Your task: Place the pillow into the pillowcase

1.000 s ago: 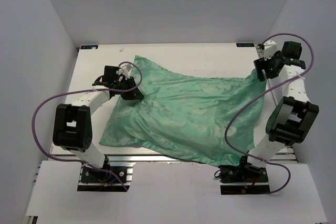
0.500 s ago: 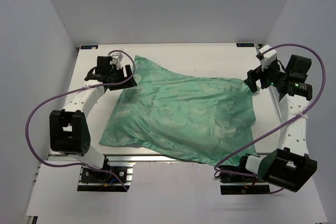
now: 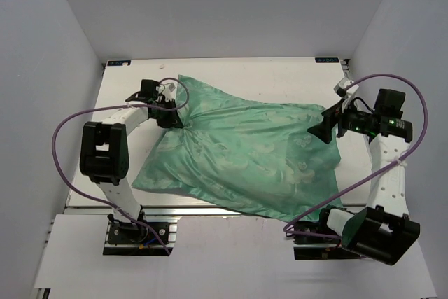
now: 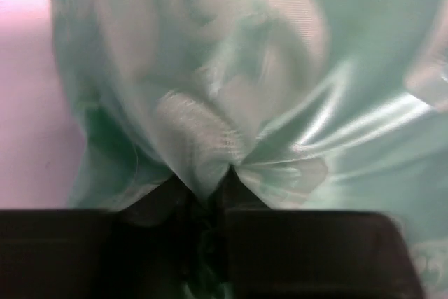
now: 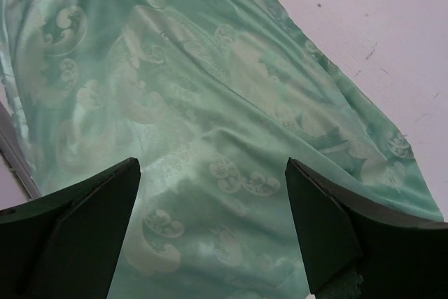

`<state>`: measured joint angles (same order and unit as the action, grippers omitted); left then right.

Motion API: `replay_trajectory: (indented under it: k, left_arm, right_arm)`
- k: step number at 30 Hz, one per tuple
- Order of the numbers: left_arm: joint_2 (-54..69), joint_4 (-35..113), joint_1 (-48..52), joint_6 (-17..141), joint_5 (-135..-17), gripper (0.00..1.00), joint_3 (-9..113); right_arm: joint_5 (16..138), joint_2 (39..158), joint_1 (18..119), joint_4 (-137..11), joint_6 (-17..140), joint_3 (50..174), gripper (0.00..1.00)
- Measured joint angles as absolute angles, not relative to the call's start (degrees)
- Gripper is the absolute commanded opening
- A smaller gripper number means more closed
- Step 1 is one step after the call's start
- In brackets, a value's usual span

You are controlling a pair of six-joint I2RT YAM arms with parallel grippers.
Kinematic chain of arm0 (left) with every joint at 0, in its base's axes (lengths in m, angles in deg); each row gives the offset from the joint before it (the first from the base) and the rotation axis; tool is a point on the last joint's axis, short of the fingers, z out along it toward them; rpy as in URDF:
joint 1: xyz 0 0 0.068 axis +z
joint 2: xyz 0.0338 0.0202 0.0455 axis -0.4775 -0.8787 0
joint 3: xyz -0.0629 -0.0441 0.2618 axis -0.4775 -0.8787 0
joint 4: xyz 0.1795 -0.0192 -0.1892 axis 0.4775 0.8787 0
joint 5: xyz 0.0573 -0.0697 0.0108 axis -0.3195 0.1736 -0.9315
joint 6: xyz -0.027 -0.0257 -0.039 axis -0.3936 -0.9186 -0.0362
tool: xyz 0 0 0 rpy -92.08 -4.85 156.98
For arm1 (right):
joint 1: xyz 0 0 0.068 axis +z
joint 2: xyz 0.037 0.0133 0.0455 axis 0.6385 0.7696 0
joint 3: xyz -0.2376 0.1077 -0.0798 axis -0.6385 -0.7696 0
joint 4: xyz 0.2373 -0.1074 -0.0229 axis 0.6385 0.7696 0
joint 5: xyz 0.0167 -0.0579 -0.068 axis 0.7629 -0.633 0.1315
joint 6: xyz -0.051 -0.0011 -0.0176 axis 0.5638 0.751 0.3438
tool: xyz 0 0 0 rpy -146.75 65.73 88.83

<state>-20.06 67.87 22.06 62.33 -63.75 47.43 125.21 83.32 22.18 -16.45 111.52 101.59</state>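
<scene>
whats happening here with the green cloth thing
Two robot arms are working a shiny sea-green pillowcase that lies bulging on the white table. The left gripper pinches a fold of cloth at its left edge; the right gripper hangs open over its right end, holding nothing. The pillow itself is not in sight.

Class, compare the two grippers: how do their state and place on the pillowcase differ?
The left gripper is pinched on a fold of the pillowcase; the right gripper gapes open, holding nothing. Left sits at its left edge, right above its right end. Both face the cloth.
</scene>
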Motion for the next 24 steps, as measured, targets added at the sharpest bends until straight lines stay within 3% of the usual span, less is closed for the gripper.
replay_trajectory:
  k: [1,8,13,19,24]
  left_arm:
    - [-20.7,67.9,22.1,61.9,-61.8,0.0,48.0]
    - [-25.0,65.5,24.0,54.7,-53.0,0.0,51.8]
    - [-22.0,55.8,34.1,39.8,-44.6,0.0,42.9]
    - [-17.0,48.8,48.5,28.9,-46.6,0.0,36.3]
    - [-16.3,44.3,50.1,26.3,-47.5,0.0,35.5]
  right_arm:
    - [125.7,82.4,22.2,-16.3,111.5,101.0,0.89]
    - [127.6,80.1,22.2,-15.6,111.6,98.3,0.89]
    - [127.9,79.3,22.2,-15.6,111.1,96.2,0.89]
    - [128.0,78.3,22.2,-17.4,108.9,94.3,0.89]
    - [128.4,77.8,22.2,-19.0,107.3,92.8,0.89]
